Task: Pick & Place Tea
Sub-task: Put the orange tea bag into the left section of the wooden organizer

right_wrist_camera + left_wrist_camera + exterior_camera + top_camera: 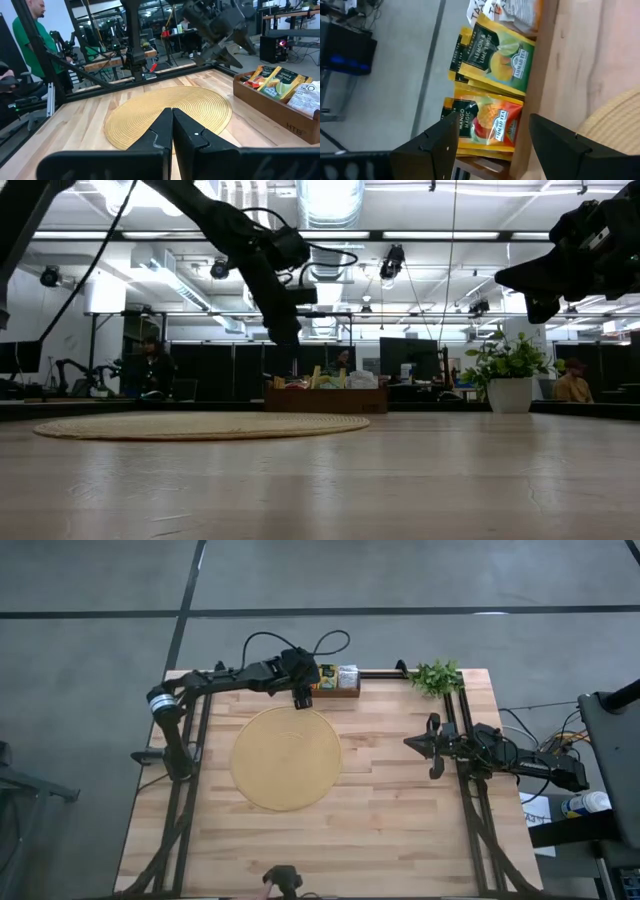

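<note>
L arm out far, R arm parked.
L gripper (490,142) hangs w/ fingers (440,145) partly open, nothing btwn them; R gripper (172,131) raised at its own side, fingers pressed together, empty.

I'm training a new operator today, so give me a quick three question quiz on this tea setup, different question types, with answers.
1. True or false: the left tool is open above the orange sachets.
2. What lies bare on the table's middle? A) round mat B) plate C) towel
3. Fill in: the right tool is ____.

Key: 1 true. 2 A, the round mat. 3 shut, holding nothing, off to the right of the mat.
</note>
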Motion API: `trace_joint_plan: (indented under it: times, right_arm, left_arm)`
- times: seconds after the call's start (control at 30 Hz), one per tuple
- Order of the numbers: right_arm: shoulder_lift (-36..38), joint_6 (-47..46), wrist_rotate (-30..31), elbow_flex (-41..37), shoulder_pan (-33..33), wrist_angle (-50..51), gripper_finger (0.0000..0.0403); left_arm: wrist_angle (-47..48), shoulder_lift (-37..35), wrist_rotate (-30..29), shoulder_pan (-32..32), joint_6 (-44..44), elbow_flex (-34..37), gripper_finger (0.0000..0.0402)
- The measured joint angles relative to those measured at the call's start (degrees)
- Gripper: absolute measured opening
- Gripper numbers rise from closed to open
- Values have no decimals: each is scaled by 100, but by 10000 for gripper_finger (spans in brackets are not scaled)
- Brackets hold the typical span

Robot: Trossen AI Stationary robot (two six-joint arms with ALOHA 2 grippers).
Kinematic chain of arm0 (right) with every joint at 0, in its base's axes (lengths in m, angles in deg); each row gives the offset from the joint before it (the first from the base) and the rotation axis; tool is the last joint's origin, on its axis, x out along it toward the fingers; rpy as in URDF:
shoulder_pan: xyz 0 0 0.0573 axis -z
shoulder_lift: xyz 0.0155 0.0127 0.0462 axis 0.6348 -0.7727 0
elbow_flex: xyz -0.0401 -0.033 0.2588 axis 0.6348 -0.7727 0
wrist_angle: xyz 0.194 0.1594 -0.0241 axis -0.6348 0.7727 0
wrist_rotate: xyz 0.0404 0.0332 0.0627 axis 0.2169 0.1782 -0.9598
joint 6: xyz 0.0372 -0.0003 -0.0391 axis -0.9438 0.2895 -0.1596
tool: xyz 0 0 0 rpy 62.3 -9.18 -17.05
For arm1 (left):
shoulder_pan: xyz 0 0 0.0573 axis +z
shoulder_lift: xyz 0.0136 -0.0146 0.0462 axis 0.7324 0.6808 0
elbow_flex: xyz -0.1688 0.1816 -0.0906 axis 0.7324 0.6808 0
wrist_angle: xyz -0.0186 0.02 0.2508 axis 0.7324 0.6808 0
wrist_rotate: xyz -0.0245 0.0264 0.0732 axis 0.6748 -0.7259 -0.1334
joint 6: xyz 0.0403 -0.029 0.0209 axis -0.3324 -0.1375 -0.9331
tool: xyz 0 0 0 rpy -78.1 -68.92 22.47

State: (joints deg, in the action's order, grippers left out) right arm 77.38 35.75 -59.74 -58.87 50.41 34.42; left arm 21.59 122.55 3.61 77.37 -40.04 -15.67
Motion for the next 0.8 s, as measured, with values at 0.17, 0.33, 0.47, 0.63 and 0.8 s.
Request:
trace_joint_plan:
  times: [0.17, 0.33, 0.47, 0.63, 0.8]
  right_arm:
    - [0, 0, 2, -1, 1, 0, 9]
    - [0, 0, 2, -2, 2, 0, 9]
    - [4, 0, 0, -2, 0, 1, 9]
    - [2, 0, 2, -1, 1, 0, 9]
    - [4, 0, 2, -2, 0, 2, 9]
  left_arm:
    - [-298, 111, -111, 4, -198, 0, 233]
    - [-492, 304, -317, 30, -595, -3, 233]
    - [-507, 478, -494, 73, -797, -16, 233]
    - [-512, 658, -737, 162, -795, -190, 233]
    - [-450, 845, -423, 225, -765, -488, 233]
